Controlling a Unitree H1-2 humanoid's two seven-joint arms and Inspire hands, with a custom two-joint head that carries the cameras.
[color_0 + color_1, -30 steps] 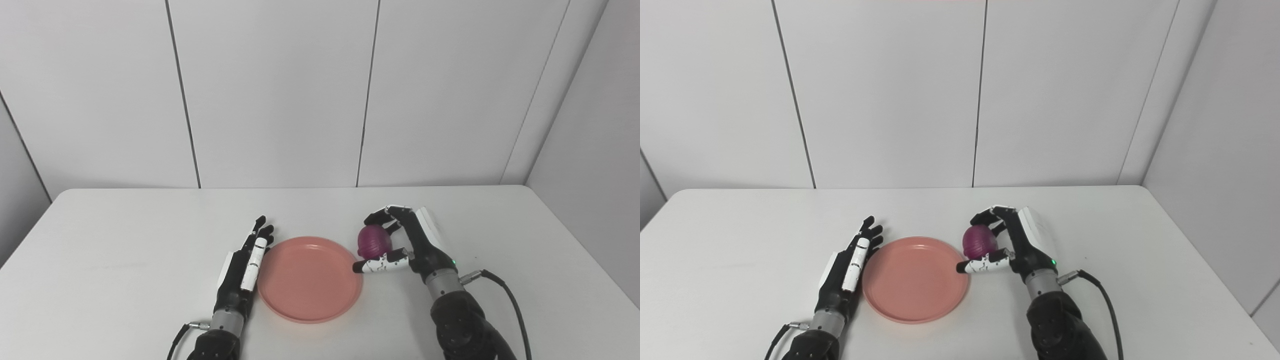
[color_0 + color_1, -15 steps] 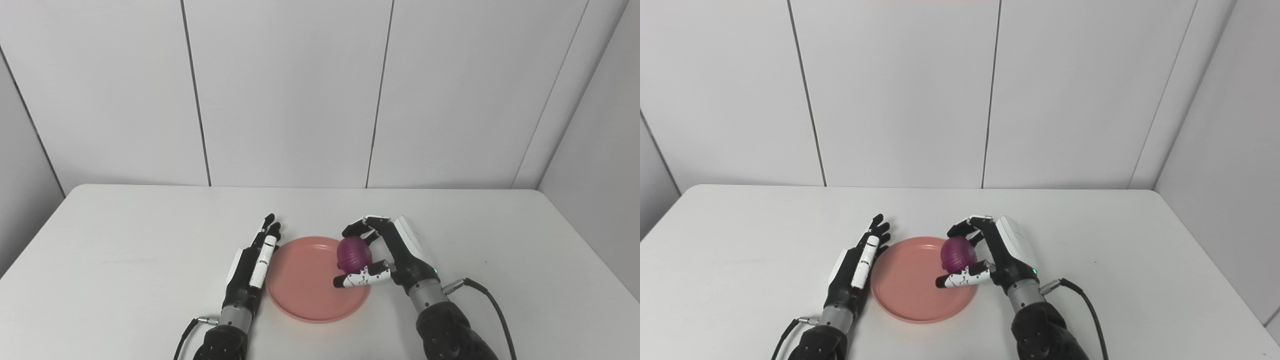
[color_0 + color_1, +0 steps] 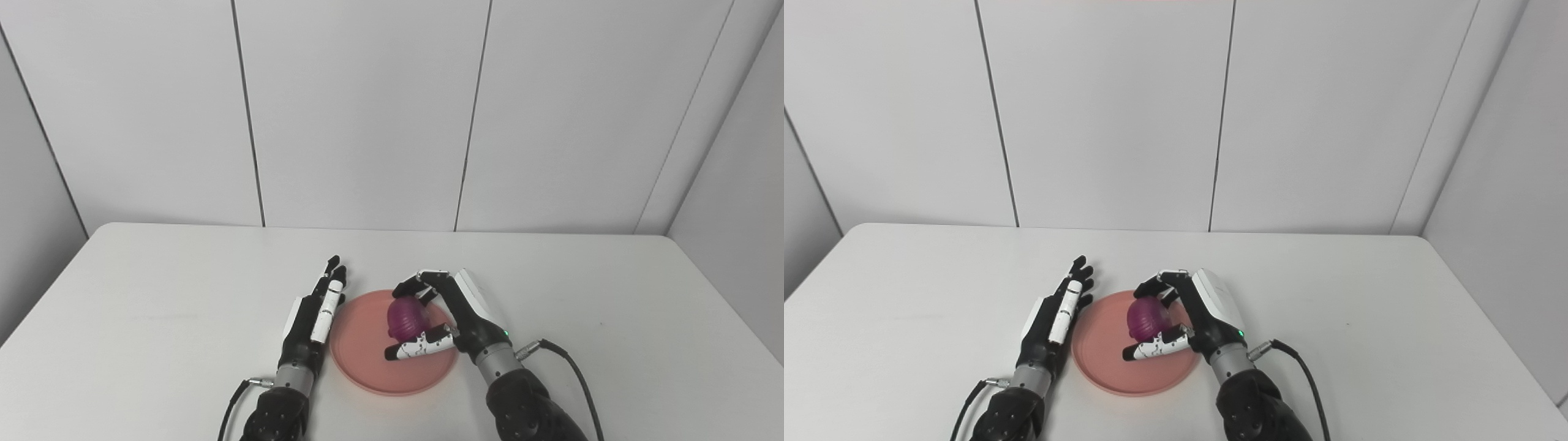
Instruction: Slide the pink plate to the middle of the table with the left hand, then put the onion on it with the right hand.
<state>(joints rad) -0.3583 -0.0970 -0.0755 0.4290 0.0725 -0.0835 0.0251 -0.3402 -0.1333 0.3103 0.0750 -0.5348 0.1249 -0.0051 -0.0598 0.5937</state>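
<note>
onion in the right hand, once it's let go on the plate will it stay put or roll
The onion looks round and smooth, so it may roll a little once the right hand opens. The pink plate has a raised rim, which would likely stop it. It seems rigid, keeping its shape between the fingers.

- pink plate point(image 3: 367, 361): smooth plastic look, matt w/ slight sheen
- onion point(image 3: 407, 320): purple, fine ribbed skin, dull gloss
- table point(image 3: 153, 294): white, smooth, matt
- left hand point(image 3: 312, 315) & right hand point(image 3: 456, 315): black w/ white hard shells, plastic look; grey metal-looking wrist rings
- wall panels point(image 3: 361, 110): white, smooth, matt
</note>
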